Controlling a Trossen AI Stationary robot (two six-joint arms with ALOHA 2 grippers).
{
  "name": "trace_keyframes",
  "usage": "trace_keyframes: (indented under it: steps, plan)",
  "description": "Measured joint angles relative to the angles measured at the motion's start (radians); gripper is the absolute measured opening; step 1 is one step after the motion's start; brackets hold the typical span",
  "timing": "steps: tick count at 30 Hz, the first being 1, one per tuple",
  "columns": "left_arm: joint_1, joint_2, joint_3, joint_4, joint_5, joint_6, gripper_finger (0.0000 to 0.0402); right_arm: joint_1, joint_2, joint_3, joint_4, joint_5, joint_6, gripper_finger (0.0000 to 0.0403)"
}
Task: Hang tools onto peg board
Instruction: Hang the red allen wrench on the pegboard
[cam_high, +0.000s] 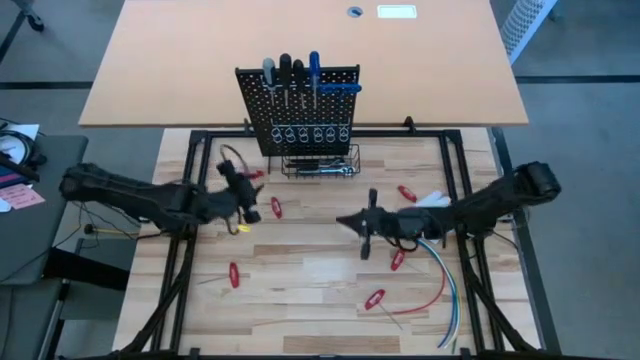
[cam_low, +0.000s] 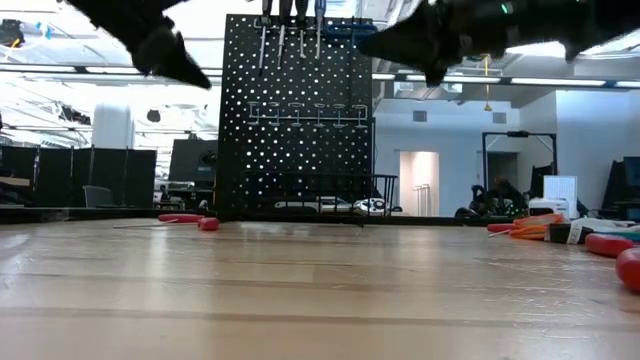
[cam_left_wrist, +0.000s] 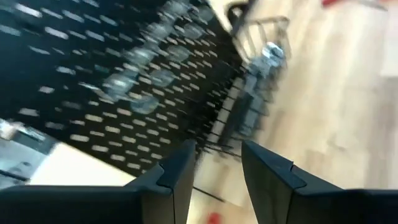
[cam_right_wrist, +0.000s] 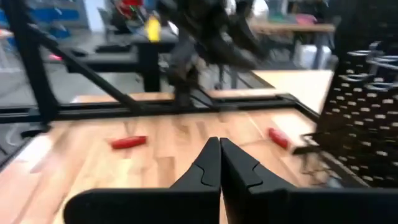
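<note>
The black peg board (cam_high: 298, 105) stands upright at the table's far middle, with several screwdrivers (cam_high: 290, 72) stuck in its top rail and a wire basket (cam_high: 320, 165) at its foot holding a silver tool (cam_high: 328, 171). Red-handled tools lie flat on the table: one (cam_high: 276, 207) between the arms, one (cam_high: 234, 274) near left, one (cam_high: 406, 193) far right. My left gripper (cam_high: 240, 185) (cam_left_wrist: 217, 149) hovers open left of the basket, facing the board, with nothing between its fingers. My right gripper (cam_high: 347, 221) (cam_right_wrist: 219, 142) is shut and empty above the table's middle, pointing left.
More red-handled tools (cam_high: 397, 259) (cam_high: 375, 298) lie near right. Red, blue and white cables (cam_high: 440, 285) curve across the right near part. A white object (cam_high: 432, 200) lies under the right arm. Bare wood (cam_high: 300, 260) lies between the arms.
</note>
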Motion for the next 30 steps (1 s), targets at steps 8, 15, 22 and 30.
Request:
trace_keyframes:
  steps: [8,15,22,30]
  plan:
    - [-0.039,0.273,-0.026,-0.037,0.266,-0.305,0.0125,0.008,0.233,-0.074,0.387,-0.008,0.001,0.0002]
    - [0.005,0.412,-0.09,0.022,0.411,-0.521,0.014,0.01,0.264,-0.069,0.414,-0.012,0.031,0.0008]
    - [0.096,0.474,-0.153,0.112,0.439,-0.571,0.014,0.011,0.221,-0.069,0.359,-0.026,0.0,0.0011]
    - [0.181,0.476,-0.228,0.264,0.481,-0.533,0.0115,0.011,0.22,-0.069,0.331,-0.026,-0.017,0.0012]
